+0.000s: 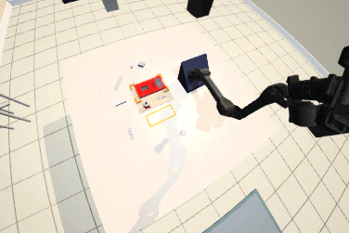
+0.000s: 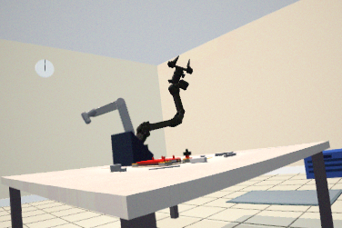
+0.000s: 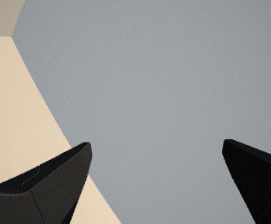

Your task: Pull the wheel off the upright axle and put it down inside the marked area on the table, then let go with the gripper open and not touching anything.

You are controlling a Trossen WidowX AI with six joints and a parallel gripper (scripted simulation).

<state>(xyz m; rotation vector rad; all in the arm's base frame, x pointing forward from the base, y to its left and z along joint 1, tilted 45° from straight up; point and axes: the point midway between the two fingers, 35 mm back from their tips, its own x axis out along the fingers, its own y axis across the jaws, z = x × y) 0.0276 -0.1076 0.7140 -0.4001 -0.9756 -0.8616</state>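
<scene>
The wheel is small and dark, and sits upright on its axle at the corner of a tan board. The axle itself is too small to make out clearly. The marked area is a yellow rectangle outline on the table beside the board, and nothing shows inside it. My gripper is wide open and empty. It points upward, high above the table and far from the wheel. In the wrist view only wall and ceiling show behind the fingers.
A red plate lies on the board. A dark blue block stands by the arm's base. Small grey parts, such as one in front and one behind, lie around on the table.
</scene>
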